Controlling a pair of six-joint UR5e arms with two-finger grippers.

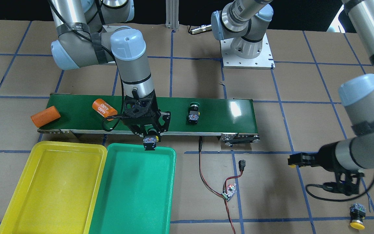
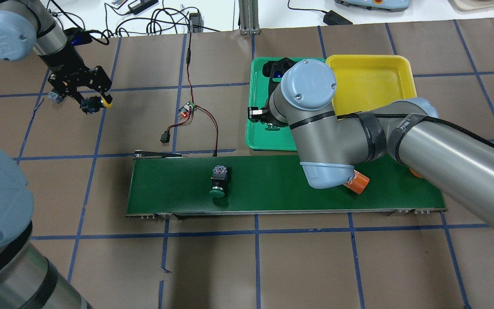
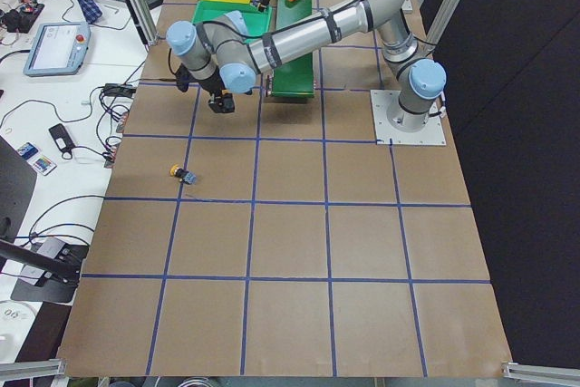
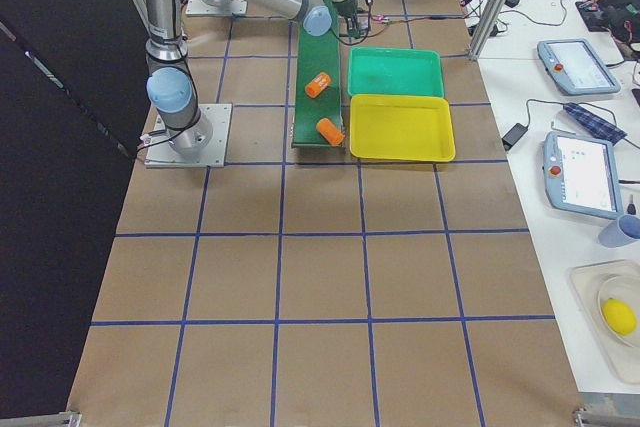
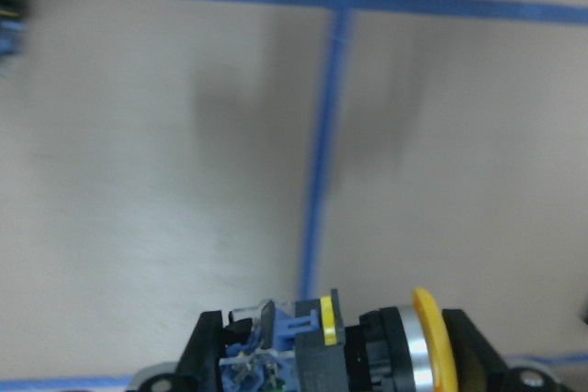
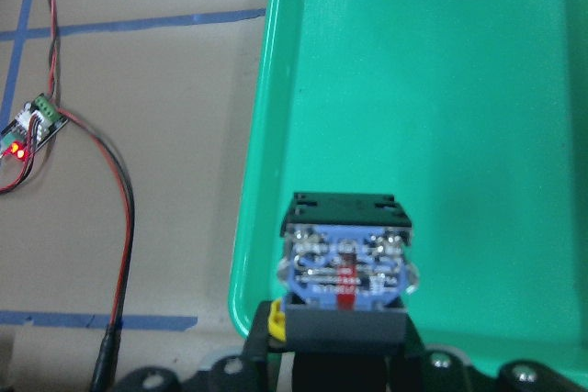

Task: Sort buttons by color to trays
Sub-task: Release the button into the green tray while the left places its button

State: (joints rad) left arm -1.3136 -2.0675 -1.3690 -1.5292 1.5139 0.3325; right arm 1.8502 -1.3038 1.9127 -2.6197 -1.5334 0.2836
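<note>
My right gripper (image 1: pixel 150 139) is shut on a button (image 6: pixel 344 268), held body-first above the teal-green tray (image 1: pixel 135 195); its cap is hidden. My left gripper (image 1: pixel 295 161) is shut on a yellow-capped button (image 5: pixel 367 351) and holds it above the bare table, far from the trays. A green-capped button (image 1: pixel 193 112) lies on the dark green conveyor (image 1: pixel 222 110). Another yellow-capped button (image 1: pixel 357 214) lies on the table near the left arm. The yellow tray (image 1: pixel 54 188) sits beside the green one, with nothing in it.
Two orange cylinders (image 1: pixel 45 116) (image 1: pixel 104 109) lie on the conveyor's end near the trays. A small circuit board (image 1: pixel 229 191) with red and black wires lies on the table between the trays and the left gripper.
</note>
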